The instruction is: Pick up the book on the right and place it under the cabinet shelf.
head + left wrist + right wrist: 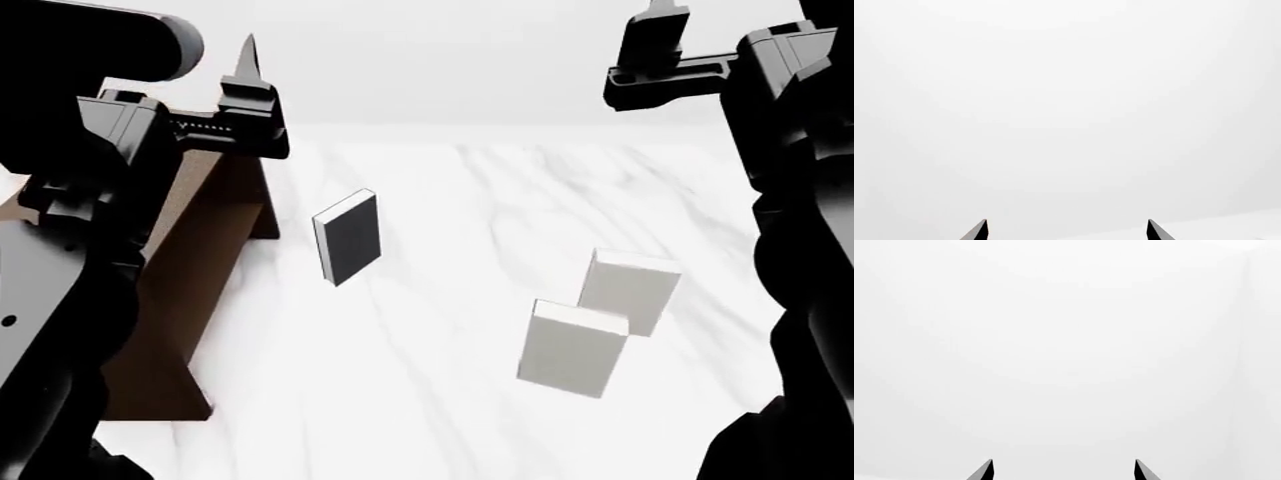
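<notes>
Well apart, both spread hands [247,60] [667,25] hover above three upright books [630,290].

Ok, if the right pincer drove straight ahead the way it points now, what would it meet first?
Nothing visible: between the right pincer tips its wrist view shows only blank white background, no book or cabinet. Depth is unclear there.

Two dark pointed fingertips [978,231] of the left gripper [1066,231] (only the tips show), spread wide apart, nothing between them, plain white background, a faint paler band of surface [1227,225] beside one tip
</notes>
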Robot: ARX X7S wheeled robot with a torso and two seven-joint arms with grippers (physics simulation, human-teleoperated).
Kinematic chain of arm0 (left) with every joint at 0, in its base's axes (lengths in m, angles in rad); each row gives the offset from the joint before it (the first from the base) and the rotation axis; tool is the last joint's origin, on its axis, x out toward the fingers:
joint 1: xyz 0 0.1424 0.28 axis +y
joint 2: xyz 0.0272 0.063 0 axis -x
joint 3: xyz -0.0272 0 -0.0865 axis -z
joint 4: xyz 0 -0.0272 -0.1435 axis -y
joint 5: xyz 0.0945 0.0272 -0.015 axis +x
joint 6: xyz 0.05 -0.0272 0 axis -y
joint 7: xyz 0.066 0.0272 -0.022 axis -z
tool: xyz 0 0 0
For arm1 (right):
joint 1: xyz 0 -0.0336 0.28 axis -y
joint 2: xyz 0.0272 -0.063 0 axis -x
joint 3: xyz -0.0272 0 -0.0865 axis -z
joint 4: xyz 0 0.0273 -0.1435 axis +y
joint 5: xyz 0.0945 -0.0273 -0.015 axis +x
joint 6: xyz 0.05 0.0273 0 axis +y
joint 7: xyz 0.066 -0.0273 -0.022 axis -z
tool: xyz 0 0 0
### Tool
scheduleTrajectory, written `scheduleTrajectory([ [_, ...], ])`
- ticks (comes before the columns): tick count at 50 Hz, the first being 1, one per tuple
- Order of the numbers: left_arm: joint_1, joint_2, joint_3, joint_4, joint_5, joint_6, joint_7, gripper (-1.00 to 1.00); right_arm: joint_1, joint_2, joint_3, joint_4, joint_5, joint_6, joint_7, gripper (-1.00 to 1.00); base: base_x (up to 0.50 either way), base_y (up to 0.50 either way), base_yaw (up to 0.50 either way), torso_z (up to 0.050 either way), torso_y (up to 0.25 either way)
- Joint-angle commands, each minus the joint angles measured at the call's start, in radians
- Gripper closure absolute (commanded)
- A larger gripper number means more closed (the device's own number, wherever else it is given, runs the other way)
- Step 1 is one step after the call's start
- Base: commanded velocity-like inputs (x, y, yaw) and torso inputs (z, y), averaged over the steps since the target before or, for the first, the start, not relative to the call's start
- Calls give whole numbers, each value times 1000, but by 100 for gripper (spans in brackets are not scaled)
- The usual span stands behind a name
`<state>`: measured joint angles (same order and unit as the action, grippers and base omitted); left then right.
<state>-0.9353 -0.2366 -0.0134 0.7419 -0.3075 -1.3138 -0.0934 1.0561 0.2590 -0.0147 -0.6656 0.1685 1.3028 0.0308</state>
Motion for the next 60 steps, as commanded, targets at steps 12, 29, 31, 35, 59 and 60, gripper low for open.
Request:
scheduleTrajectory([
  [12,1,-9,2,1,-9,1,-10,-100,-2,7,3,-1,12,3,1,-100,202,0,0,0,1],
  [29,6,-14,0,4,-17,4,-16,-100,6,12,0,-3,22,12,1,-100,193,0,0,0,1],
  [31,7,-15,0,4,-18,5,-17,-100,7,12,0,-2,24,14,1,-100,195,0,0,0,0],
  [35,6,-16,0,6,-21,2,-18,-100,12,17,-2,-2,26,18,0,-100,193,0,0,0,0],
  [59,15,-26,-5,25,-39,-2,-21,-100,399,294,-309,330,124,120,-276,-100,31,0,0,0,0],
  [60,17,-27,-4,25,-39,0,-21,-100,428,313,-349,363,123,104,-301,-100,0,0,0,0,0],
])
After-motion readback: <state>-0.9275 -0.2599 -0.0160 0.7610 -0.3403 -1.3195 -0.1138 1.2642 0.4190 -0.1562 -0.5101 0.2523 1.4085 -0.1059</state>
